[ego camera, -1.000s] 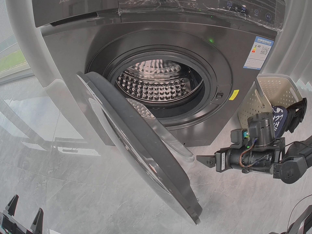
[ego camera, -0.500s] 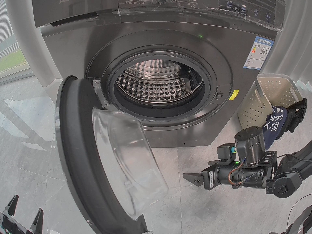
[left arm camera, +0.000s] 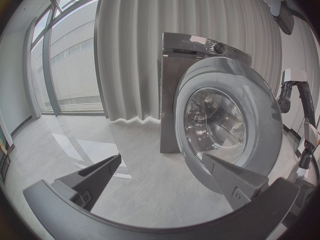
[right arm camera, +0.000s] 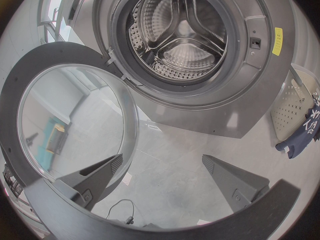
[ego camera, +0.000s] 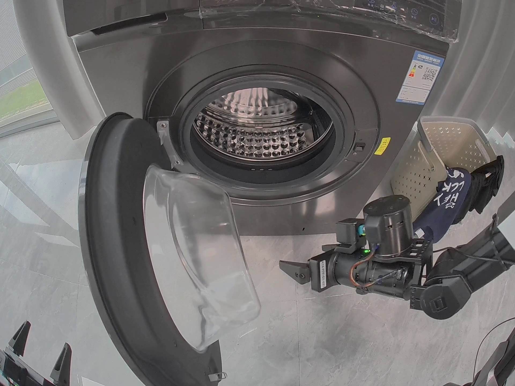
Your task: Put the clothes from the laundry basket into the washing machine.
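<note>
1. Dead ahead: the washing machine [ego camera: 257,44], with its door [ego camera: 118,231] swung wide off the left side of the front. Leaves the round opening free for loading.
2. Inside the washing machine: the drum [ego camera: 257,130], bare metal, with no cloth visible in it.
3. Just beside the washing machine's right front corner, on the floor: the laundry basket [ego camera: 456,140]. Draped over its rim and hanging down outside, a navy garment [ego camera: 449,197] with white lettering, and next to that a black garment [ego camera: 487,180]. Probably easy to pinch at the hanging folds.
4. Low in front of the washing machine, below the opening and toward the basket side: the right gripper [ego camera: 294,270]. Fingers spread wide, nothing between them. Points toward the door, away from the basket, so needs turning before any pick.
5. Well off the washing machine's left side, beyond the door and facing its outer face: the left gripper [left arm camera: 161,157]. Fingers spread apart, empty. Seemingly parked there clear of the loading path.
6. Judged from the above: loading not yet begun. Calls next for a reach by the right gripper to the navy garment, as the nearer arm. Risks tugging the light basket along, or snagging trailing cloth on the opening's rim.
</note>
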### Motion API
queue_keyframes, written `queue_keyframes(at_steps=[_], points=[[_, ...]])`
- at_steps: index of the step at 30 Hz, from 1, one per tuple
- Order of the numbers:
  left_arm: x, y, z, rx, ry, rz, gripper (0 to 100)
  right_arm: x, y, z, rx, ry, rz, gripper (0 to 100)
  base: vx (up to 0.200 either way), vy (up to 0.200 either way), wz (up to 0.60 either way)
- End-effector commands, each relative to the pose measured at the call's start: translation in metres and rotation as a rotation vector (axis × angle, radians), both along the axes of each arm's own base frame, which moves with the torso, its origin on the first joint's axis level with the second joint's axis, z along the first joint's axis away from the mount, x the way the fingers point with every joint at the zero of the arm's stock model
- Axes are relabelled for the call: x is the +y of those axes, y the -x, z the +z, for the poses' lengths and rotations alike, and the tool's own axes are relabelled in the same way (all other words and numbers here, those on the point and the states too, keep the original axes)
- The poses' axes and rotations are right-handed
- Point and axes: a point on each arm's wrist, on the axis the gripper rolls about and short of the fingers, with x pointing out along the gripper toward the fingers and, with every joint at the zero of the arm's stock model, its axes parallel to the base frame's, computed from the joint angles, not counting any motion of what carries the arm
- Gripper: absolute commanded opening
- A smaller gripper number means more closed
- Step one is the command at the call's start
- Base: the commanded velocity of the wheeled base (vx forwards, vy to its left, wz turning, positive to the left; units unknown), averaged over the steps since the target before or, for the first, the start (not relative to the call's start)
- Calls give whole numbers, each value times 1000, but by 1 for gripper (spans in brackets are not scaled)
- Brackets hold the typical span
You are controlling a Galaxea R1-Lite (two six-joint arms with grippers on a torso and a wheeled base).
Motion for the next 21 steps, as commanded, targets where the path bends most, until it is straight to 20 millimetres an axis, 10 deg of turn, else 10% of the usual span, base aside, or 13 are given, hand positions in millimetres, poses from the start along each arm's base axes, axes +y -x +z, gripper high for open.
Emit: queue_keyframes(at_steps=[1,21], points=[[0,0,-5,0,0,1,100,17,-15,-13,9,9,8,100,-200,0,0],[0,0,-5,0,-8,1,100,57,-22,-15,-57,-55,76,100,-50,0,0]])
